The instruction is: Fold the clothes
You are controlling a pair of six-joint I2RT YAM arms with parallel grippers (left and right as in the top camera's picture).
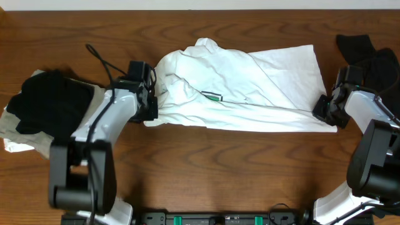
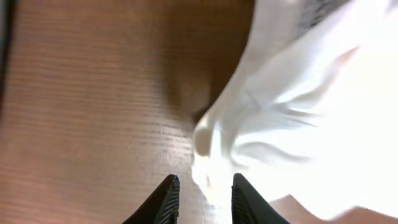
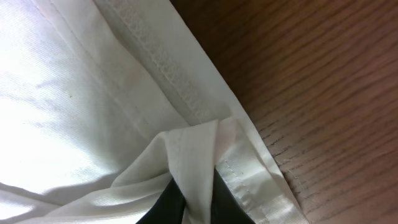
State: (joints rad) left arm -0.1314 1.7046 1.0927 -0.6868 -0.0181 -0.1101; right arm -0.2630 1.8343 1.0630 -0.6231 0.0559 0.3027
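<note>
The clothes' large white T-shirt (image 1: 250,81) lies crumpled and partly folded across the middle of the table, its small green logo (image 1: 212,96) showing near the centre. My left gripper (image 1: 150,106) sits at the shirt's left edge. In the left wrist view its fingers (image 2: 204,179) stand apart, with the bunched shirt edge (image 2: 214,140) lying loose on the wood just ahead of them and reaching into the gap. At the shirt's lower right corner my right gripper (image 1: 322,109) is shut, pinching a fold of the shirt hem (image 3: 202,146) between its jaws (image 3: 194,175).
A black garment (image 1: 47,103) is heaped at the far left on a pale cloth (image 1: 15,134), under the left arm. Another black garment (image 1: 369,53) lies at the back right beside the right arm. Bare wooden tabletop (image 1: 219,169) stretches along the front.
</note>
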